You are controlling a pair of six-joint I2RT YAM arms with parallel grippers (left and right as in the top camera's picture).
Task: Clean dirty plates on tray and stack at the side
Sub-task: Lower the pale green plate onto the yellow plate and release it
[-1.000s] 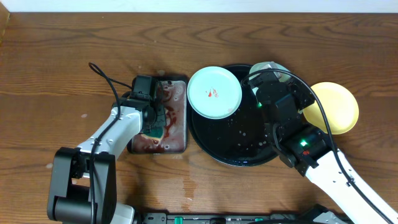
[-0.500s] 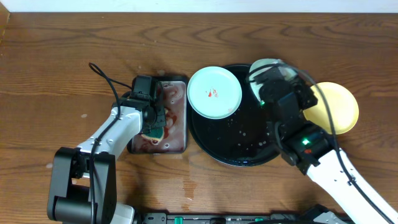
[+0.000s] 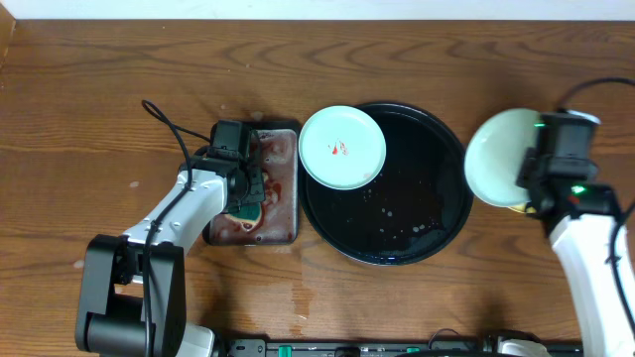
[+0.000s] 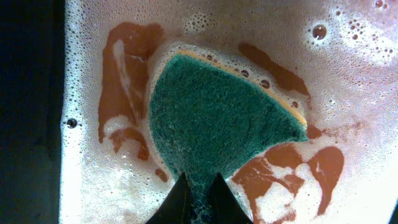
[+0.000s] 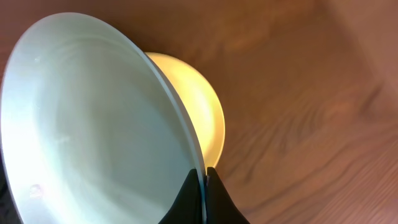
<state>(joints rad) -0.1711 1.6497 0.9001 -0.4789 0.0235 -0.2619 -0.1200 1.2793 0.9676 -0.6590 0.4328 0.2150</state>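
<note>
**Mint plate held up beside the tray, sponge down in the pan**

Right side first. My right end effector point(image 5: 202, 182) is clenched on the rim of a pale mint-blue round plate point(image 5: 93, 124), one finger on each face of the edge. The plate hangs tilted. Its hollow face looks clean from the wrist camera, apart from one faint pinkish speck near the low edge. Just behind it lies a pale yellow round plate point(image 5: 202, 112), flat on the brown wooden surface point(image 5: 311, 93). I cannot tell whether the two plates are touching.

From overhead, the held plate is off the large round glossy black tray point(image 3: 417, 198), just beside its right rim, and it covers nearly all of the yellow one. The tray floor glistens with scattered droplets. A second mint-blue plate point(image 3: 342, 147), with a small red smear at its centre, lies across the tray's upper-left rim. Part of it is over the tray and part overhangs toward the pan.

Now the left. My left end effector point(image 4: 199, 190) is grasping a green scouring sponge point(image 4: 217, 118) by its narrow corner. The sponge lies in the rectangular grey metal pan point(image 3: 283, 203), ringed by white foam point(image 4: 348, 56) and red-brown stains.
</note>
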